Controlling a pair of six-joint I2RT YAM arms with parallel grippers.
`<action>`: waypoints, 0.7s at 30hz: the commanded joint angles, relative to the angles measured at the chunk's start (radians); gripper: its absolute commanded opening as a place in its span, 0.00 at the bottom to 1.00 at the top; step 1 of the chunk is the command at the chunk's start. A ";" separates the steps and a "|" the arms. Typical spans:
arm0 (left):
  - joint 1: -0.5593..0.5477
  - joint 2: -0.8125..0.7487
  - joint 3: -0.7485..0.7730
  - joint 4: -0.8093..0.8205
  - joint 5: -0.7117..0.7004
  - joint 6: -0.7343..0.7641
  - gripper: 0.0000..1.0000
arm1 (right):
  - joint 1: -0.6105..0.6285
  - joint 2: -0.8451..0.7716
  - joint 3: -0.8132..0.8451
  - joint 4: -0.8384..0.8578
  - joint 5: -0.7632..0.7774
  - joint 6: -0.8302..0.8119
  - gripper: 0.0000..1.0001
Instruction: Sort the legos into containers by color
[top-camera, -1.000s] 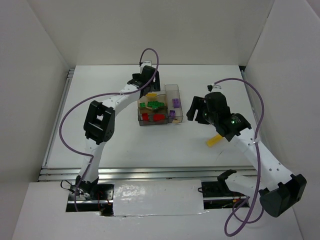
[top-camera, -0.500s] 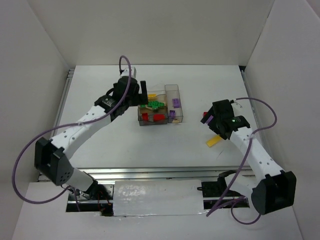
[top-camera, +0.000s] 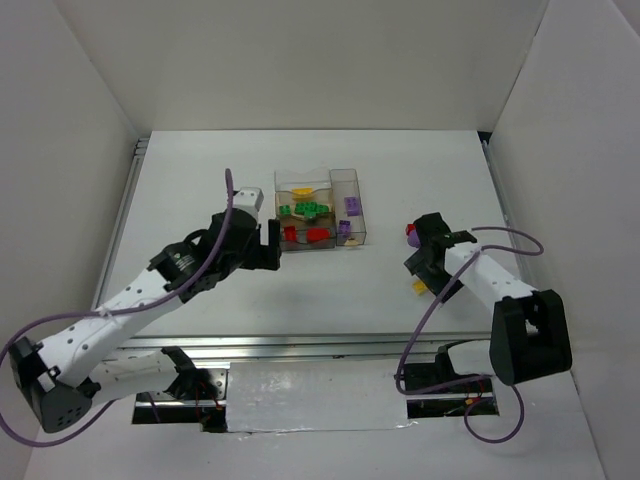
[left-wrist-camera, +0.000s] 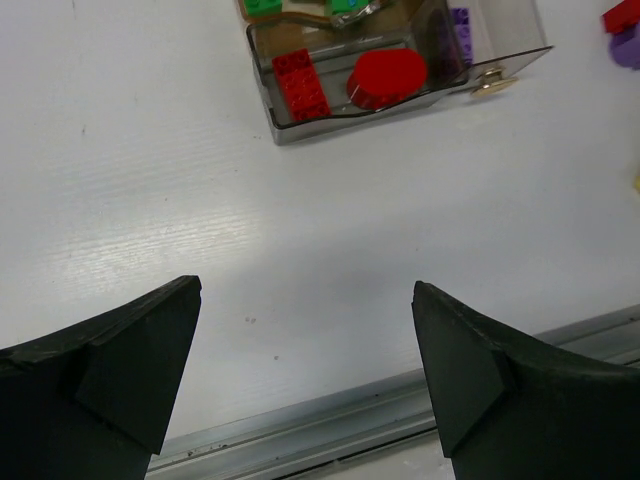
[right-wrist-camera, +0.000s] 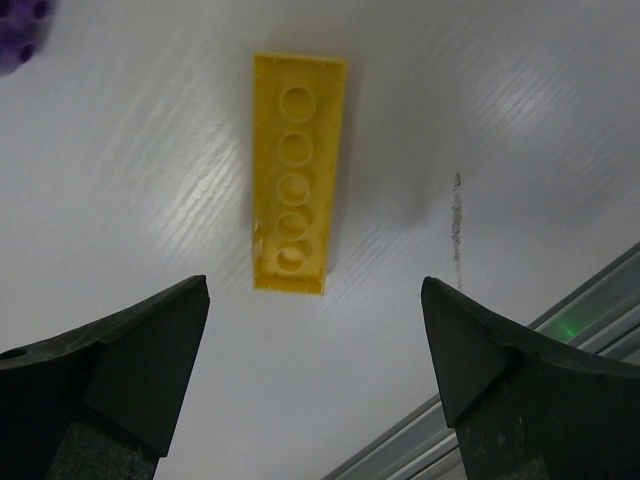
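The clear tray (top-camera: 357, 180) sits at mid-table. It holds yellow (top-camera: 302, 189), green (top-camera: 305, 210) and red legos (top-camera: 305, 235), with purple legos (top-camera: 351, 205) in the side compartment. My left gripper (top-camera: 271, 247) is open and empty, just left of and nearer than the tray. Its wrist view shows the tray's wall (left-wrist-camera: 330, 125) with a red brick (left-wrist-camera: 300, 83) and a red round piece (left-wrist-camera: 388, 75). My right gripper (top-camera: 423, 263) is open and empty over a long yellow lego (right-wrist-camera: 295, 170) that lies underside up on the table (top-camera: 420, 288). A red and purple lego pair (top-camera: 411, 234) lies right of the tray.
A small tan piece (left-wrist-camera: 487, 86) lies on the table against the tray's near right corner. The metal rail of the table's near edge (left-wrist-camera: 330, 425) runs on the near side of both grippers. White walls enclose the table on the left, right and back.
My left arm has pulled back from over the tray towards the near left. My right arm has drawn back towards the near edge and now hangs over the yellow lego.
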 joint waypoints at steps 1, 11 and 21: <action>-0.018 -0.104 0.000 -0.026 -0.003 -0.016 0.99 | -0.023 0.062 -0.020 0.049 0.008 0.031 0.93; -0.030 -0.210 -0.031 -0.058 -0.011 -0.021 1.00 | -0.078 0.171 0.018 0.083 -0.008 -0.009 0.48; -0.030 -0.202 -0.043 -0.036 -0.003 -0.016 1.00 | -0.119 0.187 0.040 0.100 -0.016 -0.058 0.00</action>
